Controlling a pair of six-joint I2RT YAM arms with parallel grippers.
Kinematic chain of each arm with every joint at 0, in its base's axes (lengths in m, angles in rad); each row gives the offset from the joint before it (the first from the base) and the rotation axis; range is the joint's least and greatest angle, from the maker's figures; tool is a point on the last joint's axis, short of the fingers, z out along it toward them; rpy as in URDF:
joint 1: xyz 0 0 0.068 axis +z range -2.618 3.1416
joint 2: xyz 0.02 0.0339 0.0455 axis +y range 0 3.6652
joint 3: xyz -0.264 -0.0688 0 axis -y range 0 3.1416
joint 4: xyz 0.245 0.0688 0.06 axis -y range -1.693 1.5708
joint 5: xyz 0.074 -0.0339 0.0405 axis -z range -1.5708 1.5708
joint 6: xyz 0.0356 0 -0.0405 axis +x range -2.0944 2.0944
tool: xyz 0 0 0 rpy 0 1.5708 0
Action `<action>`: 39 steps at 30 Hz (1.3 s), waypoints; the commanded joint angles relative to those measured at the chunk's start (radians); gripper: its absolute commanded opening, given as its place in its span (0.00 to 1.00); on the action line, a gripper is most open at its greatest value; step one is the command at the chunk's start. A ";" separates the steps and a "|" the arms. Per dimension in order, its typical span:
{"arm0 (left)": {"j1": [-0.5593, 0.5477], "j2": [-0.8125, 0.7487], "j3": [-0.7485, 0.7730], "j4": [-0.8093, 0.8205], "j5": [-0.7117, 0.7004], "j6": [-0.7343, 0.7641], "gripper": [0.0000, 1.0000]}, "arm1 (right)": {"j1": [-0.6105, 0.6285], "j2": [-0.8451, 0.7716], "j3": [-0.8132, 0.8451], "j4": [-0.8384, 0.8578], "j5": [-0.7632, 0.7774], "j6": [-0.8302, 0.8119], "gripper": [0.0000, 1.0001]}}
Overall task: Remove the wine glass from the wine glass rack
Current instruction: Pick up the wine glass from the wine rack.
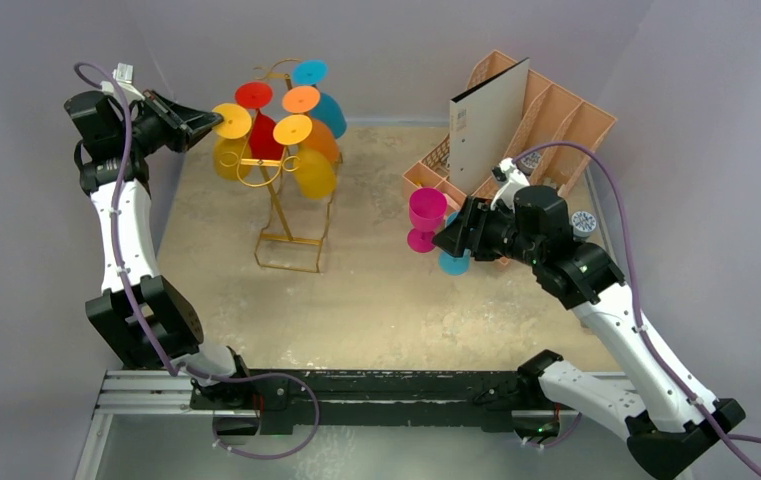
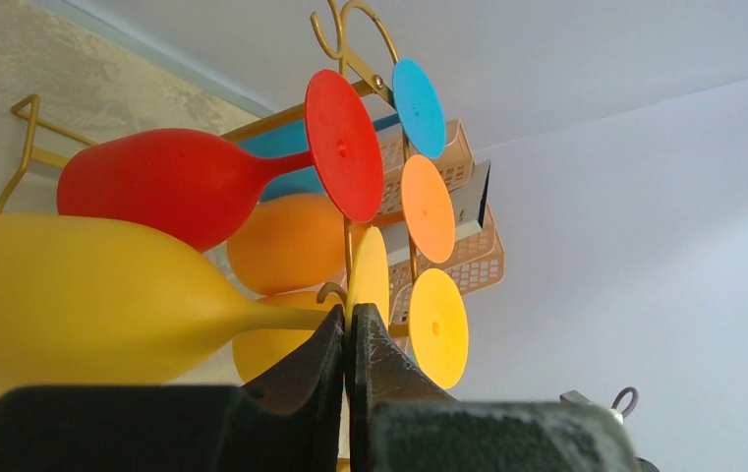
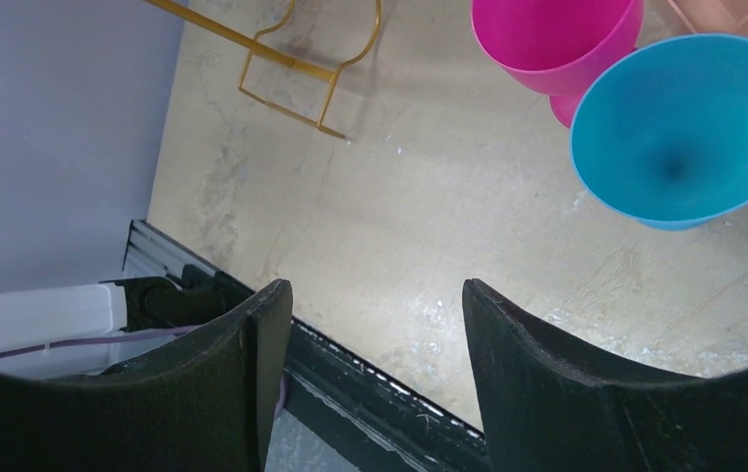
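The gold wire wine glass rack [image 1: 281,215] stands at the back left of the table and holds several plastic wine glasses hanging by their feet: yellow, red [image 1: 264,135], orange and blue. My left gripper [image 1: 214,122] is at the rack's left side, shut on the round foot of the leftmost yellow wine glass [image 1: 228,158]. In the left wrist view the jaws [image 2: 353,320] pinch that foot's edge, with the yellow bowl [image 2: 85,295] to the left. My right gripper [image 1: 443,238] is open and empty [image 3: 377,295], beside an upright pink glass [image 1: 426,212] and a blue glass [image 1: 453,263].
A peach slotted organiser [image 1: 556,110] holding a white board [image 1: 486,125] stands at the back right, just behind my right arm. The pink glass [image 3: 556,34] and blue glass [image 3: 679,128] stand on the table beyond my right fingers. Grey walls close in on both sides.
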 commanded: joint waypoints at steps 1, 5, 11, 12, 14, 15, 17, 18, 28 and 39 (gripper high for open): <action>0.009 -0.031 0.013 -0.012 0.011 0.020 0.00 | 0.001 -0.023 -0.002 0.019 -0.029 -0.010 0.67; 0.010 -0.024 0.017 -0.012 0.008 0.020 0.00 | 0.001 -0.039 -0.010 0.011 -0.024 -0.011 0.67; 0.017 -0.024 0.031 -0.024 -0.018 0.006 0.00 | 0.001 -0.042 -0.012 0.011 -0.022 -0.010 0.67; 0.020 -0.024 0.031 -0.018 -0.019 -0.002 0.00 | 0.001 -0.041 -0.012 0.011 -0.022 -0.011 0.67; 0.025 -0.020 0.025 0.022 -0.002 -0.037 0.00 | 0.001 -0.040 -0.013 0.010 -0.021 -0.011 0.67; 0.029 -0.016 0.023 0.040 0.007 -0.060 0.00 | 0.001 -0.039 -0.013 0.010 -0.020 -0.010 0.67; 0.037 -0.012 0.020 0.062 0.008 -0.089 0.00 | 0.001 -0.039 -0.013 0.008 -0.022 -0.010 0.67; 0.042 -0.012 0.017 0.073 0.007 -0.099 0.00 | 0.001 -0.040 -0.013 0.008 -0.020 -0.010 0.67; 0.065 -0.081 0.027 0.085 0.019 -0.034 0.00 | 0.001 -0.043 -0.013 0.012 -0.022 -0.009 0.67; 0.067 -0.384 0.053 -0.469 -0.446 0.347 0.00 | 0.001 0.011 0.036 0.028 -0.037 -0.016 0.67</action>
